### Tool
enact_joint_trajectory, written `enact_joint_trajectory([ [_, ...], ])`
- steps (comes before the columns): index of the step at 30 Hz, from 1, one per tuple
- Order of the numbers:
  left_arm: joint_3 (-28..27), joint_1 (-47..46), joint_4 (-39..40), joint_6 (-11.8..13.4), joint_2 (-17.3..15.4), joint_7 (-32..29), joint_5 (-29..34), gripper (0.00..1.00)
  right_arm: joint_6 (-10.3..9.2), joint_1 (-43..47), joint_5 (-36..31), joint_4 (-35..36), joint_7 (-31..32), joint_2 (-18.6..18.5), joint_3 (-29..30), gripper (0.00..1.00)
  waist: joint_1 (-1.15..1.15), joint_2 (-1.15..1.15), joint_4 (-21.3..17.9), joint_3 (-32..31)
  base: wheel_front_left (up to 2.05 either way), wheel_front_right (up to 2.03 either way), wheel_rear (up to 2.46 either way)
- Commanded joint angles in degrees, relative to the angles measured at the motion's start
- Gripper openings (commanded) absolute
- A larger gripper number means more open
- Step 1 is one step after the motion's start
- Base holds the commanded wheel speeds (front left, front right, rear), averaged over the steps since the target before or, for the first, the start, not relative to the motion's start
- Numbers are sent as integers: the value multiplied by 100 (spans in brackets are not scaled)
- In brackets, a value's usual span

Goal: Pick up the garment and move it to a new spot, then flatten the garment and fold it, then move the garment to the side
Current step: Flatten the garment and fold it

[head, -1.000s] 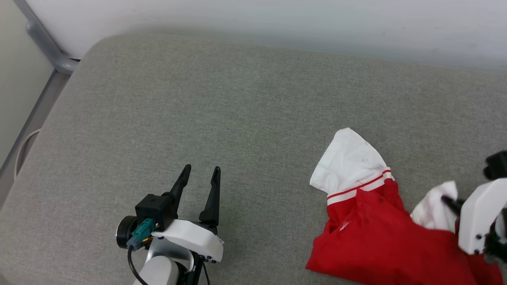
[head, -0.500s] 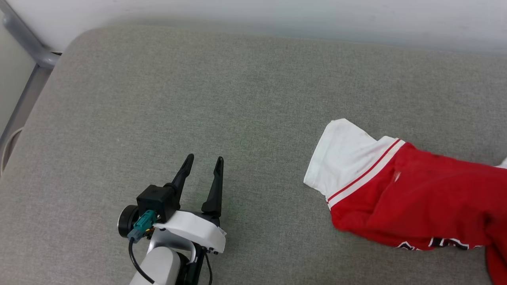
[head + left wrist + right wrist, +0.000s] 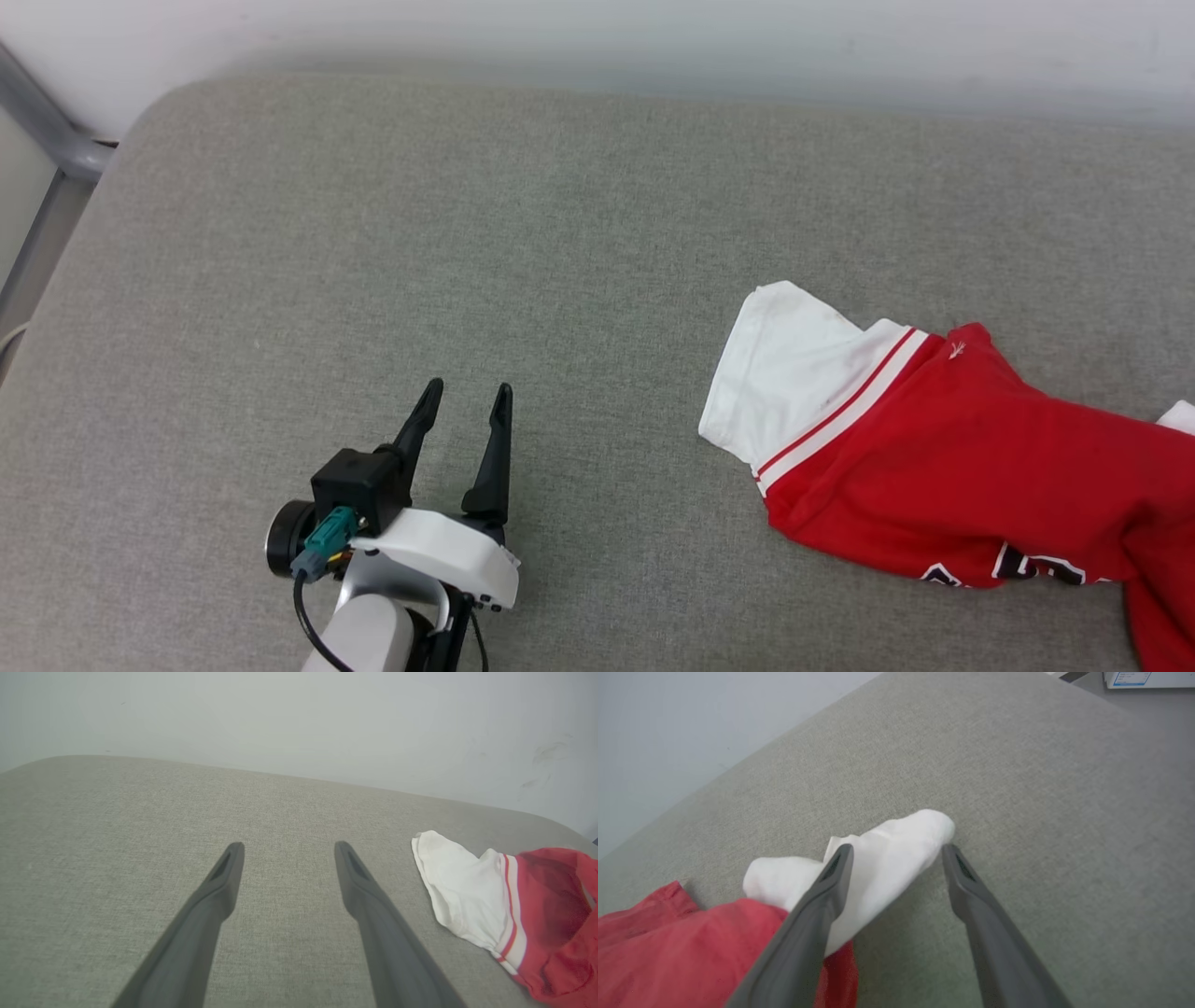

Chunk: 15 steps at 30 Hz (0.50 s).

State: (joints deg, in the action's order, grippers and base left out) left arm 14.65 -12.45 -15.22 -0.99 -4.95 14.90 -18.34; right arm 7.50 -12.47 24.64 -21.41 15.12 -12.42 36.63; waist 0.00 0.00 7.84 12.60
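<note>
The garment, a red jersey with white sleeves, lies crumpled on the grey cushion at the right, one white sleeve pointing left and black number print at its lower edge. The left wrist view has the garment at its right. My left gripper stands open over bare cushion, well left of the jersey, and the left wrist view shows the same gripper with nothing between its fingers. My right gripper is open just above the garment, its other white sleeve lying between the spread fingers, loose.
The grey cushion stretches wide to the left and behind the jersey. A pale wall runs along the back. A grey metal frame stands at the far left edge. A white box sits past the cushion's far corner.
My right gripper has opened and let go of the white sleeve. The garment now lies spread further right and flatter on the cushion. The head camera has shifted; the left gripper stays open.
</note>
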Motion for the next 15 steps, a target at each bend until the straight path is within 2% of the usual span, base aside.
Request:
enact_joint_trajectory([
  [1, -10, 79, -23, 20, -38, 40, -9, 100, -3, -12, -18, 85, -297, 18, -73, 100, 0, 0, -44, -97, 0, 0, 0],
  [5, -16, 214, -28, 53, -99, 7, -30, 100, -3, 181, -257, 449, -1246, 40, -449, 100, 0, 0, -101, -309, 0, 0, 0],
  [8, -9, 314, -5, 84, -132, -58, -49, 100, -3, 397, -566, 821, -1709, 98, -804, 100, 0, 0, -130, -481, 0, 0, 0],
  [11, -12, 407, 38, 110, -164, -111, -48, 100, -3, 654, -837, 1228, -1976, 227, -1147, 100, 0, 0, -156, -668, 0, 0, 0],
  [15, 23, 501, 115, 143, -224, -207, -54, 100, -3, 1079, -1076, 1776, -2018, 461, -1603, 100, 0, 0, -177, -898, 0, 0, 0],
])
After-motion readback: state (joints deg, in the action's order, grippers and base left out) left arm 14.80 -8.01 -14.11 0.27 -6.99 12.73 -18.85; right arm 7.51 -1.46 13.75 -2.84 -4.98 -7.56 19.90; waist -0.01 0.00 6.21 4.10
